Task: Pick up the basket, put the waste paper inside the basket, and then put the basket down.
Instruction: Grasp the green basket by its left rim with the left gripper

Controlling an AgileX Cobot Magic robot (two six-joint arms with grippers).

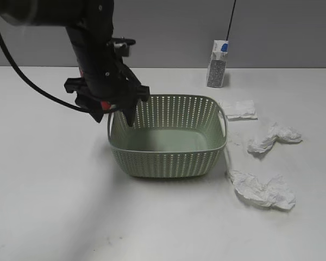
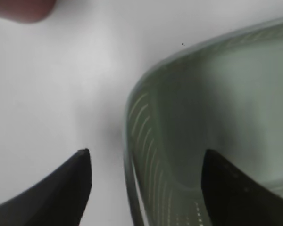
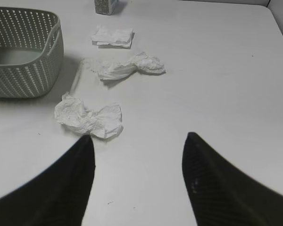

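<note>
The pale green basket (image 1: 168, 157) stands on the white table, empty. My left gripper (image 1: 115, 115) is open at its left rim, one finger outside and one inside the wall (image 2: 137, 141). Three pieces of waste paper lie right of the basket: a flat folded one (image 1: 239, 109), a crumpled one (image 1: 274, 138) and a larger crumpled one (image 1: 262, 190). My right gripper (image 3: 137, 141) is open and empty above the table, with the nearest crumpled paper (image 3: 88, 117) just beyond its left finger. The other papers (image 3: 127, 67) (image 3: 112, 36) and the basket (image 3: 23, 61) lie farther off.
A small white-and-blue carton (image 1: 218, 64) stands upright behind the basket near the back wall, its base also in the right wrist view (image 3: 105, 5). A black cable hangs behind it. The table's right edge shows in the right wrist view (image 3: 279, 28).
</note>
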